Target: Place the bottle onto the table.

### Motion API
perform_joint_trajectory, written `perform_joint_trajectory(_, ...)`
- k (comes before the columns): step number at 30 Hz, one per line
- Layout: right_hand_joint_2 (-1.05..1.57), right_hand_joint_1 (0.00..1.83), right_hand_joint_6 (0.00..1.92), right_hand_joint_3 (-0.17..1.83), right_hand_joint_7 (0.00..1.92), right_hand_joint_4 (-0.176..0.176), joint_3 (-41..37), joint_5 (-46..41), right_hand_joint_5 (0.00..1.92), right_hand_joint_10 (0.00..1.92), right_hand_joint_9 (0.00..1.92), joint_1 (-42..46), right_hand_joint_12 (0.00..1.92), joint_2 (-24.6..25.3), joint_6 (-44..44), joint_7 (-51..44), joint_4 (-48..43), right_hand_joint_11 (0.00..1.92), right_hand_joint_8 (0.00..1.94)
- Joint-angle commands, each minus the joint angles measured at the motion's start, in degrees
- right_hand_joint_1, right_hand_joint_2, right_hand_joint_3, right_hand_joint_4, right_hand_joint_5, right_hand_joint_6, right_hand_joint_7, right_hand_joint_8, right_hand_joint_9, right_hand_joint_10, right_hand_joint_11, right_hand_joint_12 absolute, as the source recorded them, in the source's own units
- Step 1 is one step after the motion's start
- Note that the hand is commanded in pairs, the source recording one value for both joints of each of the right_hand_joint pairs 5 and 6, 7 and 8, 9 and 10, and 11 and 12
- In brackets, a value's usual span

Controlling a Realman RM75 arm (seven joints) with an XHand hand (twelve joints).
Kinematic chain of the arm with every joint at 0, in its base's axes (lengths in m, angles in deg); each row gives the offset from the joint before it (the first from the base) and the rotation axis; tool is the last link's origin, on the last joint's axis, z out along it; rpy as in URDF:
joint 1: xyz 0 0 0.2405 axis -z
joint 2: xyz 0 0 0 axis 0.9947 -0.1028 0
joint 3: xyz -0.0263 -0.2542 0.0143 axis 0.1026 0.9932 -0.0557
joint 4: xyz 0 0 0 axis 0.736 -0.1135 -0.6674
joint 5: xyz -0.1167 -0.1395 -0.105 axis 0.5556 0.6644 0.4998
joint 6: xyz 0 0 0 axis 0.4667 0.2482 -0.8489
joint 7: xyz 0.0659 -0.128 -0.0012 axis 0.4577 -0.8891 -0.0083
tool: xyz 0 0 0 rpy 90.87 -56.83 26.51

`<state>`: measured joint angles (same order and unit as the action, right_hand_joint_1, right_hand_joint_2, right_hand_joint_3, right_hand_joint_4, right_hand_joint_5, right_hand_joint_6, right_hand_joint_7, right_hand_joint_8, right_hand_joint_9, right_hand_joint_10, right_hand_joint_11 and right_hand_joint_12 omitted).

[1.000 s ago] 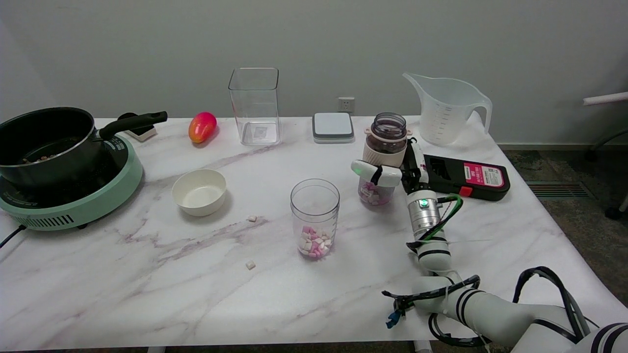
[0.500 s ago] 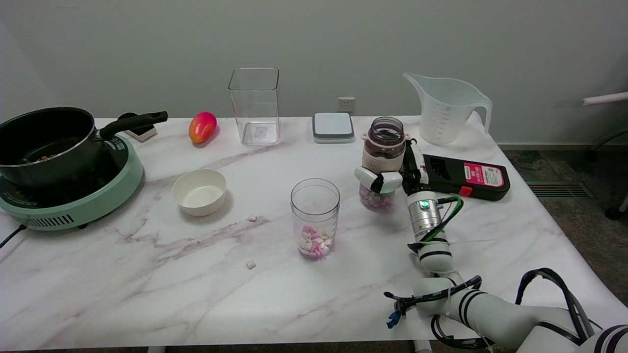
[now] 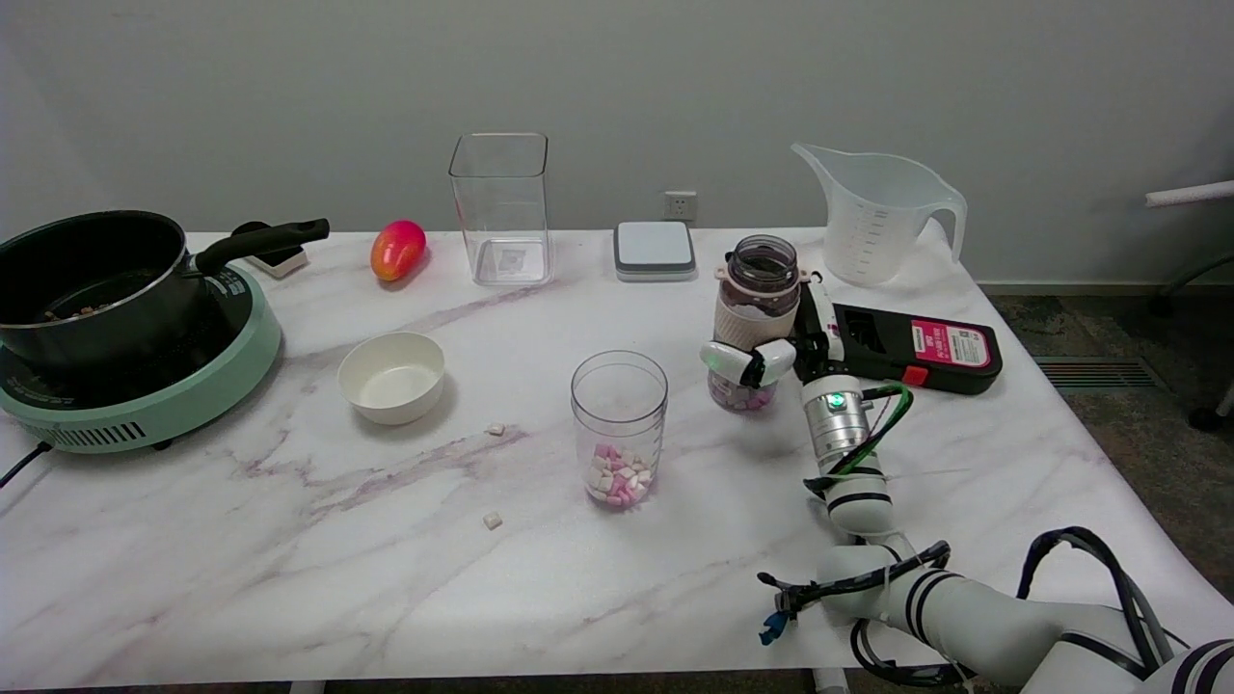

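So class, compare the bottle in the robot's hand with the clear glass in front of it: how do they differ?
The bottle wears a cream sleeve and narrows at its neck; the glass is bare and straight-sided. The right hand grips the bottle; the glass stands free. Both are upright, open-topped and hold pink and white pieces.

table (image 3: 289, 559): glossy marble-look top
bottle (image 3: 757, 308): clear plastic, matt cream sleeve
jug (image 3: 872, 217): frosted plastic
pot (image 3: 87, 280): black, matt
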<state>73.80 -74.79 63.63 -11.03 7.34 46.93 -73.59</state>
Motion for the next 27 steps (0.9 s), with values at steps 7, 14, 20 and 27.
perform_joint_trajectory(7, -0.78, 1.17, 0.23, 0.95, 0.65, 0.0, -0.57, -0.12, 0.23, 0.58, 0.58, 2.85, 0.67, -1.65, 0.13, -0.01, -3.48, 0.67, 0.65)
perform_joint_trajectory(14, -0.77, 1.17, 0.15, 0.87, 0.59, 0.0, -0.65, 0.08, 0.15, 0.56, 0.56, 5.55, 0.63, -3.92, 2.92, -0.61, -10.33, 0.63, 0.59)
perform_joint_trajectory(20, -0.75, 1.17, 0.11, 0.81, 0.56, 0.0, -1.49, -0.24, 0.11, 0.52, 0.52, 8.43, 0.56, -5.16, 5.84, -5.87, -17.57, 0.56, 0.56)
perform_joint_trajectory(27, -0.76, 1.17, 0.08, 0.82, 0.54, 0.0, -2.65, -0.44, 0.08, 0.49, 0.49, 12.19, 0.52, -6.12, 6.41, -11.71, -23.38, 0.52, 0.54)
